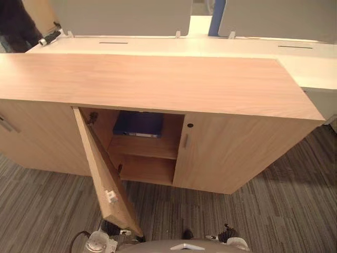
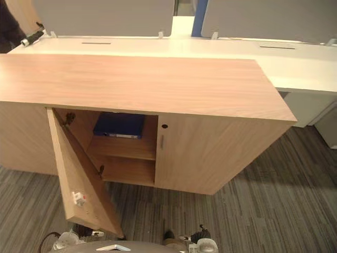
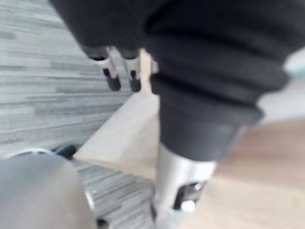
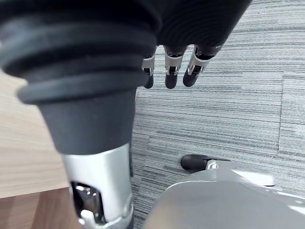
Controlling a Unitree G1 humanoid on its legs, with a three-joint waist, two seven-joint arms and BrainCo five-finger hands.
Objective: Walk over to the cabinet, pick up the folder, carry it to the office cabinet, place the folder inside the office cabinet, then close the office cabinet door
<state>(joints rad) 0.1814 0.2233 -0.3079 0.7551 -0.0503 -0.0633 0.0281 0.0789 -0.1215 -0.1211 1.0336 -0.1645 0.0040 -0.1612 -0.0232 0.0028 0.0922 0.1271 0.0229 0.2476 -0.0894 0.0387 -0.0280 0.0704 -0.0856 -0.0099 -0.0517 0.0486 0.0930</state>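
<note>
The folder [image 1: 138, 125] is lying on the upper shelf [image 1: 142, 148] inside the office cabinet [image 1: 158, 79], under its top. The open door [image 1: 102, 168] is standing out over the floor [image 1: 263, 221] on the compartment's left, and the closed door [image 1: 231, 153] is sitting to its right. A surface [image 1: 210, 45] is running behind the cabinet, with panels [image 1: 121, 16] standing behind it.

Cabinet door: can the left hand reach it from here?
Probably yes: the door stands open toward the robot's left, and the left hand hangs close beside its edge, with nothing between them.
</note>
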